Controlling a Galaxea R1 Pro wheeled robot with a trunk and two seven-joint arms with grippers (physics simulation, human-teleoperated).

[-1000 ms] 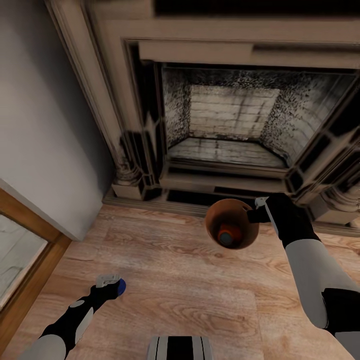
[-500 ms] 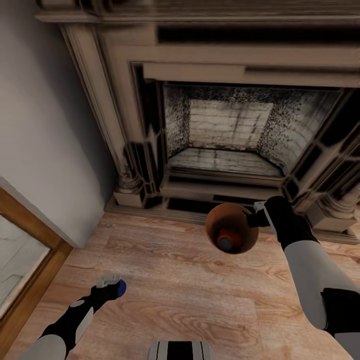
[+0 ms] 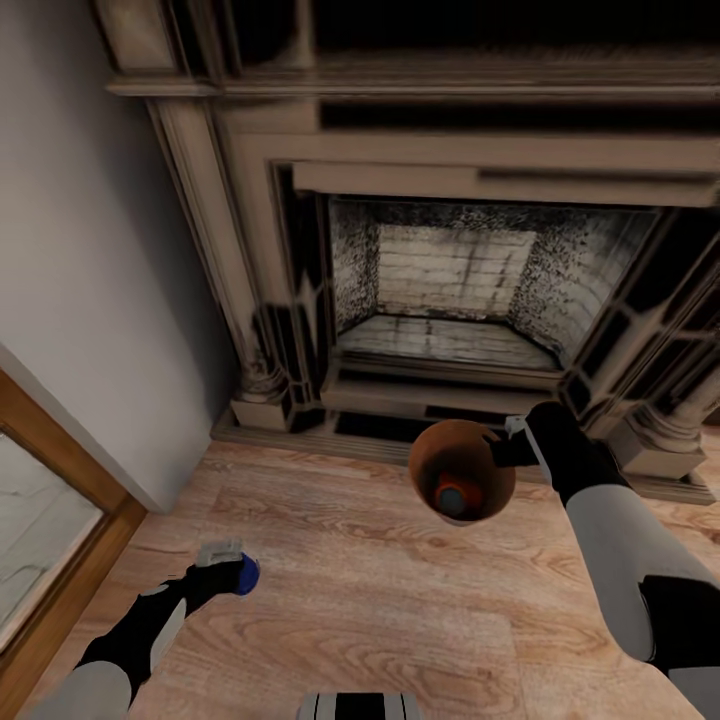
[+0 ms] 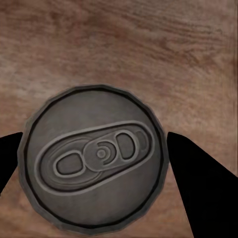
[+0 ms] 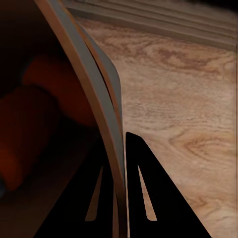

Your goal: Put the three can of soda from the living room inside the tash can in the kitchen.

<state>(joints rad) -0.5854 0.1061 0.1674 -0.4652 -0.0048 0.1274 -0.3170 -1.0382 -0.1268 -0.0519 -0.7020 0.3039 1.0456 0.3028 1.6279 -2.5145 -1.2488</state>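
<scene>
In the head view my right gripper (image 3: 507,441) is shut on the rim of the tash can (image 3: 428,462), a dark bucket with a tan-brown inside, held above the floor in front of the fireplace. An orange can of soda (image 3: 452,494) lies at its bottom. The right wrist view shows the tash can's rim (image 5: 110,144) pinched between my fingers (image 5: 145,191), with orange cans (image 5: 42,116) inside. My left gripper (image 3: 224,566) is shut on a blue can of soda (image 3: 244,576) low at the left. The left wrist view looks down on its grey lid (image 4: 94,158) between both fingers (image 4: 198,183).
An ornate fireplace (image 3: 450,300) stands straight ahead, its hearth step just beyond the bucket. A grey wall (image 3: 80,250) and a wood-framed glass door (image 3: 40,520) close off the left. Light wood floor (image 3: 350,590) stretches between my arms. My base (image 3: 360,705) shows at the bottom edge.
The camera has shifted, so more of the mantel shows. Both arms keep their holds, and the left gripper with the blue can has edged slightly right.
</scene>
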